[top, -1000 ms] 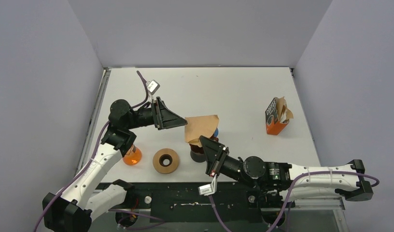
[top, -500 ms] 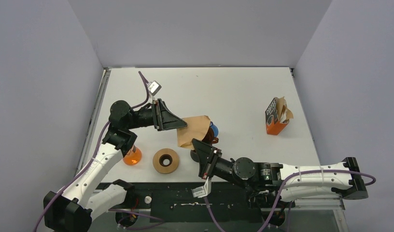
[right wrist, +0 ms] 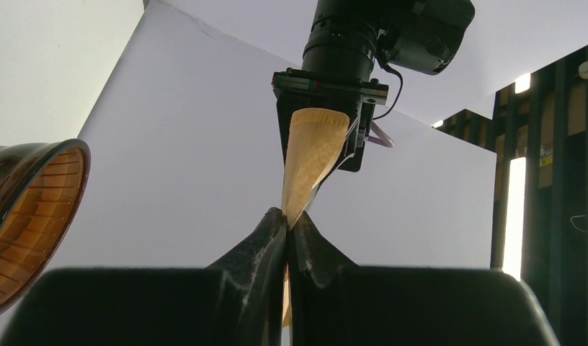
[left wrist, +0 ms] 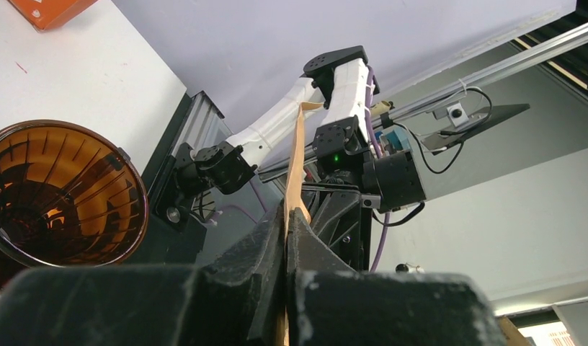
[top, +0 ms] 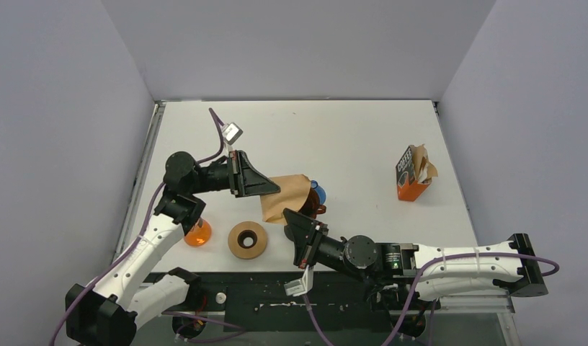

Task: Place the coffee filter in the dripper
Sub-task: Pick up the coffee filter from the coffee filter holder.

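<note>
White table (top: 349, 137) boxed in by plain grey walls. Above its middle, pinched between the shut jaws of the left gripper (top: 275, 189): one edge of the brown paper coffee filter (top: 285, 193). Clamped on the opposite, nearer edge by the right gripper (top: 291, 216), fingers pressed together on the paper too. Held up off the table between the two grippers, seen edge-on from the left wrist (left wrist: 297, 166). Just beyond the right gripper, partly under the filter: the dark amber dripper (top: 310, 207), ribbed inside showing in both wrist views. Near the left arm, toward the near edge: a wooden ring (top: 247, 239) and an orange flask (top: 197, 232). Well off to the right of both grippers: an orange coffee box (top: 410, 173).
</note>
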Controlling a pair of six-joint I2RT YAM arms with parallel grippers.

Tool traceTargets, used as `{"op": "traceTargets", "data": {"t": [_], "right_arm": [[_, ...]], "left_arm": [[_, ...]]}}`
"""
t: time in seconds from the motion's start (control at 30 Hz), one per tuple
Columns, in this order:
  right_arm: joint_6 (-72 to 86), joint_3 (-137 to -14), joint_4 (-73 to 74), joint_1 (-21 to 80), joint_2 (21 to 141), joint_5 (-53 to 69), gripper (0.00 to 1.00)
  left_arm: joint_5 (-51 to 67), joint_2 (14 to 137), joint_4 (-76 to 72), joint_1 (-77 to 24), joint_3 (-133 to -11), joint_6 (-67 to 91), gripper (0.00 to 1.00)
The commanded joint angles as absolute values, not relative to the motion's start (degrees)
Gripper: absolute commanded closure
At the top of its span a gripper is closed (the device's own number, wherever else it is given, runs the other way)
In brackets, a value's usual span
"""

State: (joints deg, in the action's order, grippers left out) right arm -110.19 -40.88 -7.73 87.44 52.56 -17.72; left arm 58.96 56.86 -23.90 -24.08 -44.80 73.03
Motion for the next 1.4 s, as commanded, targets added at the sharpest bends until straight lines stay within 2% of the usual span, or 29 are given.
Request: {"op": "traceTargets", "data": {"t": [0.0,0.1,0.33,0.6,0.77,0.83,0.87,1.03,1.37], "right_arm": [[-108.35,-42.11,-11.29,87.92,52.01,-18.82,0.91],[-105.31,-41.49,-10.33,87.93,50.32,-19.29,0.79],[-94.52,-42.29,-3.14,88.33,44.97,-20.71,0.60],[-75.37,-46.34,3.94,88.42,39.81,-21.32,0.53],[-49.53,-54.85,9.24,88.44,40.72,-23.33,0.49],[-39.83,-58.16,10.93,88.37,42.26,-26.64,0.42],[-36.23,-59.43,11.50,88.34,42.95,-28.53,0.38],[-23.08,-62.62,13.10,88.28,45.01,-30.99,0.34],[-0.24,-66.93,15.13,86.43,47.87,-28.90,0.35]], "left_arm": [[60.10,56.45,-28.80,-24.22,-44.44,72.51,1.00],[59.51,56.54,-30.65,-23.89,-44.46,72.59,1.00],[58.73,58.13,-35.38,-22.92,-45.09,73.64,1.00],[57.12,60.08,-46.29,-21.76,-44.64,78.07,1.00],[56.44,60.83,-52.09,-21.62,-45.28,80.02,1.00],[56.20,60.83,-53.46,-21.53,-45.43,80.07,1.00],[56.09,60.83,-54.22,-21.53,-45.47,80.07,1.00],[55.10,60.57,-59.02,-21.53,-45.14,81.53,1.00],[52.73,58.52,-67.60,-21.53,-43.78,84.42,1.00]]}}
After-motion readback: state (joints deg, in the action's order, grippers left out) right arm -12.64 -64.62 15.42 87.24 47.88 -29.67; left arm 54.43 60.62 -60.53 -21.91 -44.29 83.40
